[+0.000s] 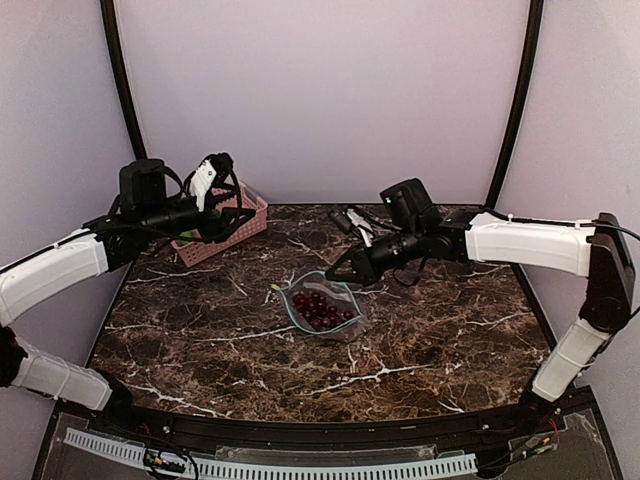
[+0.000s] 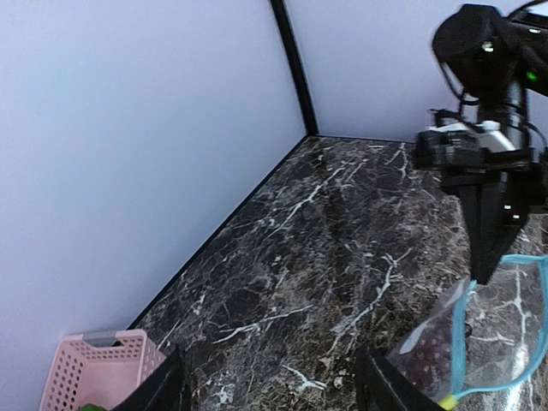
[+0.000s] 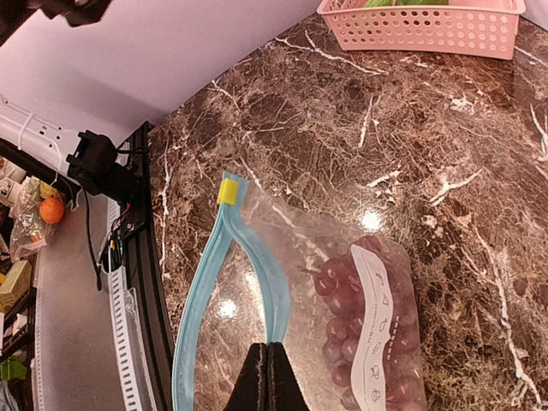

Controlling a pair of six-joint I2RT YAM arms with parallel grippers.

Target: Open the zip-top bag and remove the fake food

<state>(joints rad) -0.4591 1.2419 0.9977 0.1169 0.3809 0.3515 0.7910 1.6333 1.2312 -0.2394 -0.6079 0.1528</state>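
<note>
The zip-top bag (image 1: 322, 310) lies at the table's middle with its teal zip strip (image 3: 276, 282) parted into an open mouth and a yellow tab (image 3: 228, 190) at one end. Dark red grapes (image 3: 360, 330) lie inside it. My right gripper (image 3: 268, 377) is shut on one side of the zip strip; it shows in the top view (image 1: 337, 277) at the bag's far edge. My left gripper (image 2: 274, 394) is open and empty, held above the pink basket (image 1: 222, 225) at the back left (image 1: 215, 200). A bright green piece (image 3: 402, 2) lies in that basket.
The pink slotted basket (image 3: 424, 26) stands against the back left wall. The bag (image 2: 479, 342) and the right gripper (image 2: 484, 248) show at the right of the left wrist view. The table's front rail (image 3: 141, 282) runs along the near edge.
</note>
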